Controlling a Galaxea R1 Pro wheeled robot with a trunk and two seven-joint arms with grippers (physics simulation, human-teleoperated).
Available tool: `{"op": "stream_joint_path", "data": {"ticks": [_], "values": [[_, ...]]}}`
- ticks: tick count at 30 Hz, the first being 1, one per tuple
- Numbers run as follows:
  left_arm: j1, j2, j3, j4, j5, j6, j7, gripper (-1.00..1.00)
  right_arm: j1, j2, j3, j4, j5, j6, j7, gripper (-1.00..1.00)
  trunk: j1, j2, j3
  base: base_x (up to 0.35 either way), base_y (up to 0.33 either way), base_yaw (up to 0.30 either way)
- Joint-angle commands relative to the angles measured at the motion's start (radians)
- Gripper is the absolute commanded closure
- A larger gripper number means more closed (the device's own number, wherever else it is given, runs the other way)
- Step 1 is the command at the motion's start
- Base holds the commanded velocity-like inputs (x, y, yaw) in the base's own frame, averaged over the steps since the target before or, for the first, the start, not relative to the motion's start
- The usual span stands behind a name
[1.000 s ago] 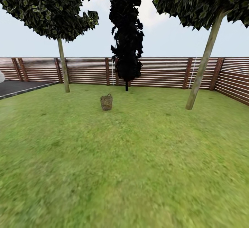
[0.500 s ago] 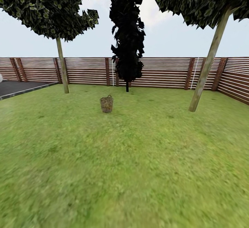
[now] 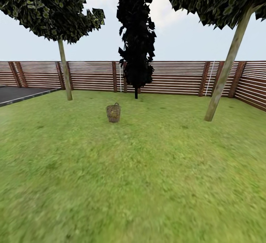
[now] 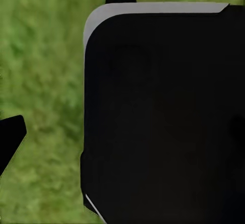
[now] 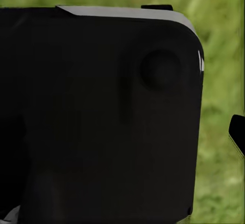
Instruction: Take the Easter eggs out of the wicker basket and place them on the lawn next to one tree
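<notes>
The wicker basket point(image 3: 113, 113) stands upright on the lawn point(image 3: 133, 176), several metres ahead and slightly left of centre. The Easter eggs are hidden; the basket is too far off to see inside. One tree with a pale trunk point(image 3: 65, 71) rises behind and left of the basket. A second tree with a leaning trunk point(image 3: 227, 69) stands to the right. In both wrist views a black rounded panel of my own body point(image 4: 163, 112) point(image 5: 97, 117) blocks most of the grass, with a dark tip at the frame edge.
A black columnar tree point(image 3: 136, 36) stands behind the basket at the slatted wooden fence point(image 3: 173, 77), which closes the back and right side. A dark paved driveway point(image 3: 18, 93) lies at the far left. Open grass stretches between me and the basket.
The whole head view has crept forward: the basket and both trunks sit slightly lower and wider apart. That is camera motion; nothing on the lawn has moved.
</notes>
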Motion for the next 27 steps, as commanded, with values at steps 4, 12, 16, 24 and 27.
{"op": "stream_joint_path", "data": {"ticks": [4, 12, 16, 24, 27], "values": [[0.0, 0.0, 0.005, -0.001, 0.0, 0.001, -0.001, -1.0, -0.001, -0.001, -0.001, 0.001, -0.002, -0.003, -0.001, -1.0, 0.001, 0.0, -0.001, 0.341, 0.012, 0.0], [0.0, 0.0, 0.005, -0.001, 0.0, 0.001, 0.0, -1.0, -0.001, -0.005, -0.003, 0.001, -0.004, -0.002, -0.001, -1.0, 0.001, 0.0, -0.001, 0.341, 0.068, 0.0], [0.0, 0.0, 0.005, -0.001, 0.0, 0.002, 0.0, -1.0, 0.0, -0.003, -0.004, 0.001, -0.005, -0.003, 0.001, -1.0, 0.001, 0.0, -0.001, 0.341, 0.077, 0.022], [0.0, -0.001, 0.005, -0.001, 0.0, 0.002, 0.001, -1.0, 0.0, -0.003, -0.006, 0.001, -0.006, -0.005, 0.002, -1.0, 0.001, 0.0, -0.005, 0.341, 0.021, 0.203], [0.0, -0.001, 0.006, -0.001, 0.0, 0.002, 0.001, -1.0, -0.001, -0.003, -0.006, 0.001, -0.006, -0.005, 0.002, -1.0, 0.001, 0.0, -0.006, 0.341, 0.003, 0.271]]}}
